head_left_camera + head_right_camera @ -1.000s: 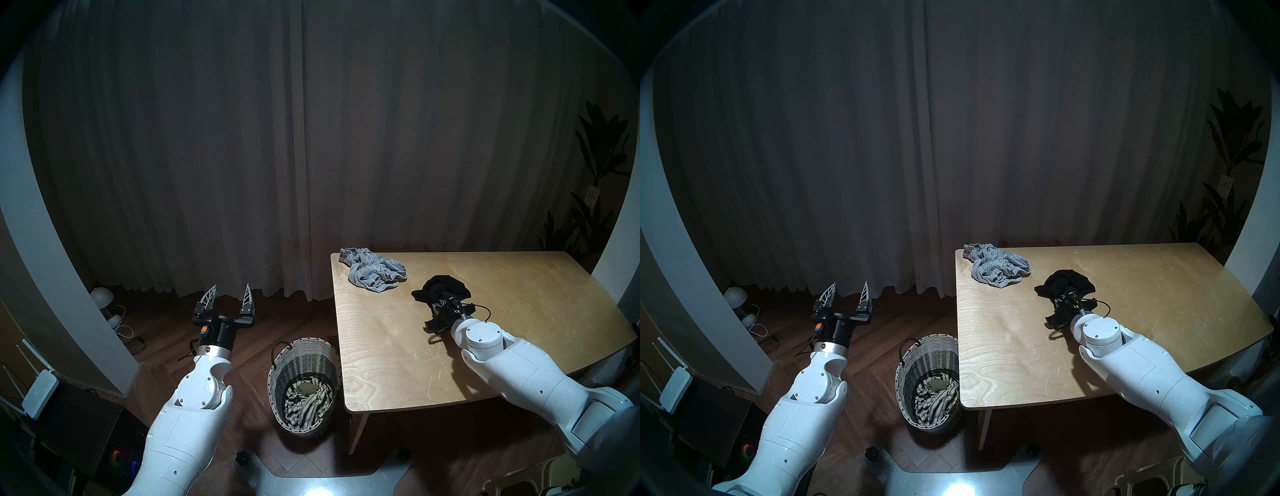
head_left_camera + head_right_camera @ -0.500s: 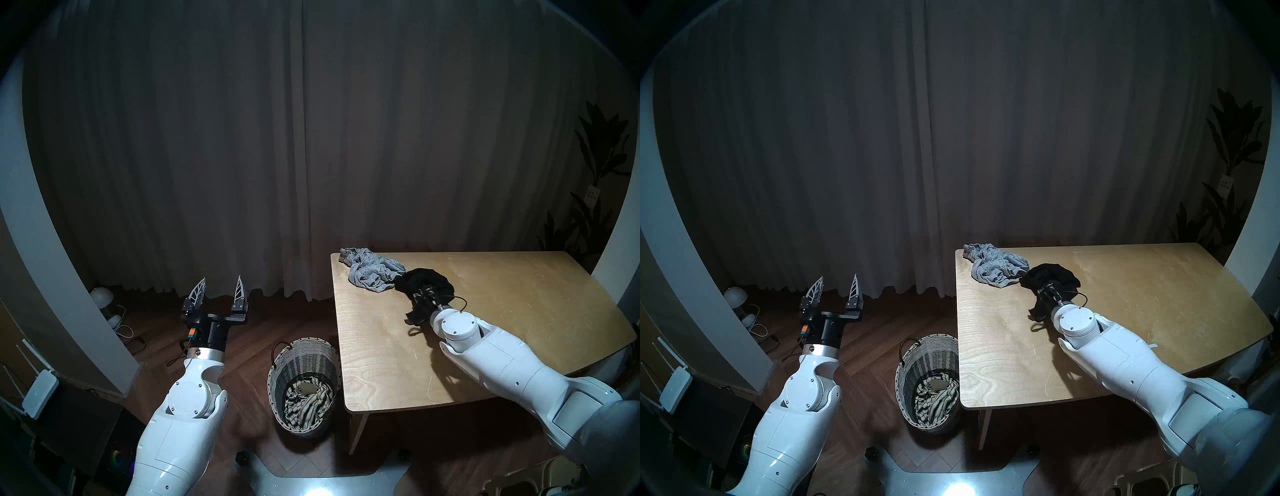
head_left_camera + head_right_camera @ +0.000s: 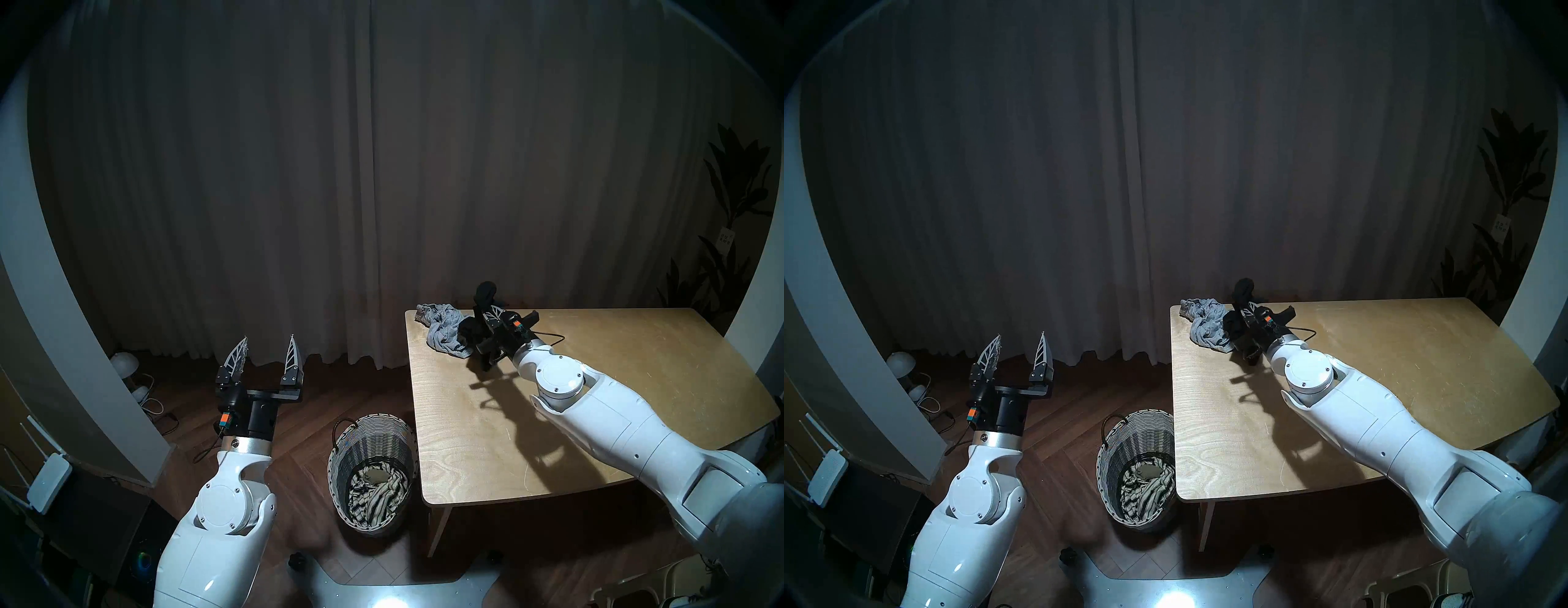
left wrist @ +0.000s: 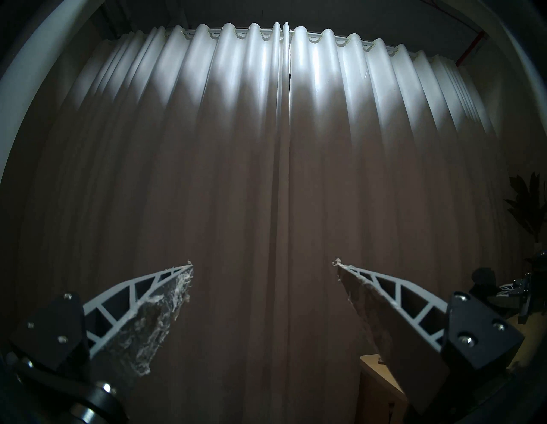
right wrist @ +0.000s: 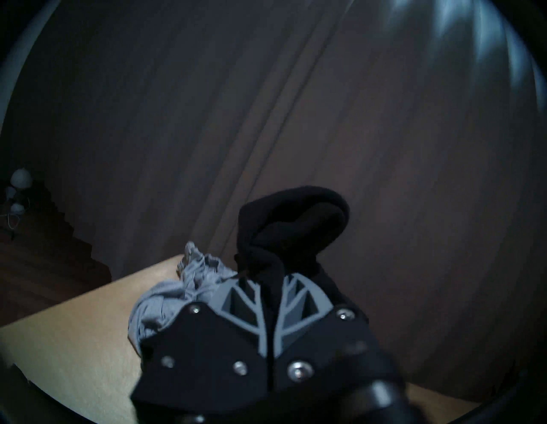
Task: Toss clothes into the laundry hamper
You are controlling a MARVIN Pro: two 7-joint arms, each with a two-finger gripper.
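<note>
Black cloth is pinched in the right gripper (image 5: pixel 270 284), whose fingers are pressed together on a fold of the black garment (image 5: pixel 296 219); a loop of it stands above the fingertips and the rest hangs below, over the far left corner of the table (image 3: pixel 594 403). The step in hand looks like bringing this piece onto the grey garment; the hamper (image 3: pixel 373 441) stands on the floor just beside the table's left edge, near its front corner. To do it well, the arm should bring the trailing cloth over the grey garment, lower, and let go only when the bundle rests on it.

Right beside the held piece, on the same corner of the table, lies the grey garment (image 3: pixel 441 335); from the head view the black cloth overlaps it, so it could be dragged along. Whether they touch I cannot tell. Inside the hamper lie the striped garment (image 3: pixel 377 496) and a small tan piece (image 3: pixel 375 475) on top. Left of the hamper, the left gripper (image 3: pixel 267 352) hangs wide open and empty, away from the table, clear of the likely path.
</note>
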